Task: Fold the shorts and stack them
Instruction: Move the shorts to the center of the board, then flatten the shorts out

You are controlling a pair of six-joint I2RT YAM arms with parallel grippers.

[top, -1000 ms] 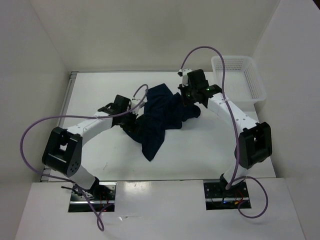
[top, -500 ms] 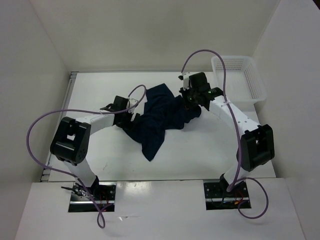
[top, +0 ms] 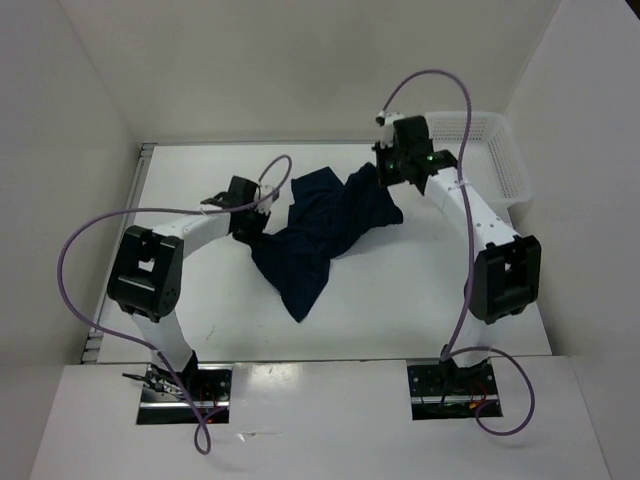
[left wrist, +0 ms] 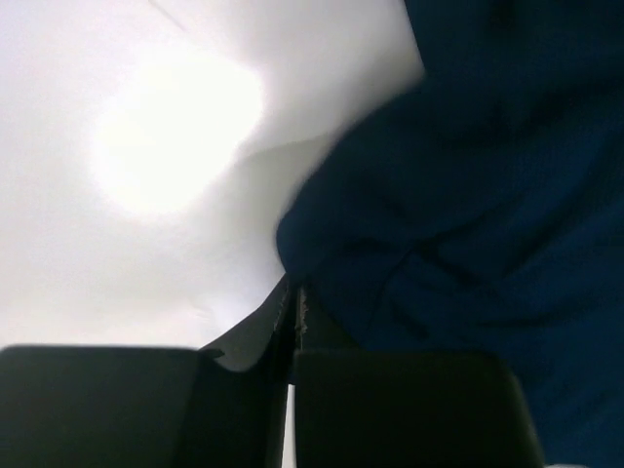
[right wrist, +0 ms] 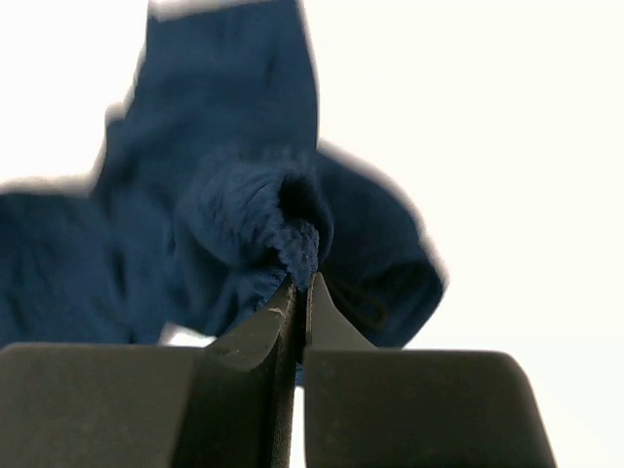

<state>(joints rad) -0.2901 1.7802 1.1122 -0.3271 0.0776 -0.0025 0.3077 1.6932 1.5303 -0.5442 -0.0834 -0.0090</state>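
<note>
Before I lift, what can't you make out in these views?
1. Left wrist view: whether the jaws of the left gripper hold the shorts; the dark cloth blurs into them.
2. Top view: which part is waistband and which is leg; the cloth lies crumpled.
3. Top view: the left side of the white basket, behind the right arm and cable.

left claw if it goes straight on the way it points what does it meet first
The navy shorts: their edge lies right ahead of the tips of the shut left claw, possibly touching, though depth is unclear.
</note>
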